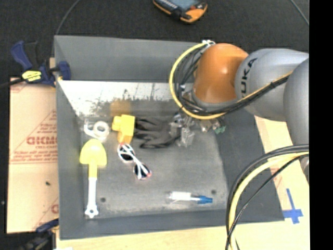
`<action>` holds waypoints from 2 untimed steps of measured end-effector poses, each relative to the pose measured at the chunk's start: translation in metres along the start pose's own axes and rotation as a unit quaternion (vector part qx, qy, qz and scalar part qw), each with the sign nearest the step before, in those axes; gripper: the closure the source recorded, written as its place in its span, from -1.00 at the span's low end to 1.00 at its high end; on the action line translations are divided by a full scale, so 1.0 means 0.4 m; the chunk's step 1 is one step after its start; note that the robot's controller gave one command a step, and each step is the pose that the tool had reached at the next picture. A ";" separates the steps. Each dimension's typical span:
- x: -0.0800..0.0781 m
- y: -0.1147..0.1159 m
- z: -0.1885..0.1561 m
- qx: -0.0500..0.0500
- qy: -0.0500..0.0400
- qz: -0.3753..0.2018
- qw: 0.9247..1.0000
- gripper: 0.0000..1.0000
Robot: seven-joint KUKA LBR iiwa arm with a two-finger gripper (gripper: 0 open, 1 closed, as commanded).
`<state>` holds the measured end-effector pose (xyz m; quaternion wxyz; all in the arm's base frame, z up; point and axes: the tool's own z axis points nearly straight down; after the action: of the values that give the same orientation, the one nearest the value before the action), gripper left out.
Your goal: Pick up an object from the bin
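My gripper (183,134) hangs below the orange wrist cover, at the right end of a black glove (151,130) that lies in the middle of the bin near the back wall. Its metal fingertips touch or hover just over the glove's right end. A yellow block (124,125) lies against the glove's left end. White-framed sunglasses (134,161) lie in front of the glove, towards the bin's middle.
A yellow toy shovel with a white handle (92,172) lies along the left side. A white tape roll (97,129) sits behind its blade. A clear pen with a blue cap (190,197) lies near the front wall.
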<state>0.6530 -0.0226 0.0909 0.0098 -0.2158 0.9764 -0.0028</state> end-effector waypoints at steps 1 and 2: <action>0.000 0.000 0.000 0.000 0.000 0.000 1.000 1.00; -0.014 0.028 -0.040 0.001 -0.004 0.002 1.000 1.00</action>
<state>0.6531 -0.0100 0.1070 0.0141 -0.2137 0.9768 -0.0026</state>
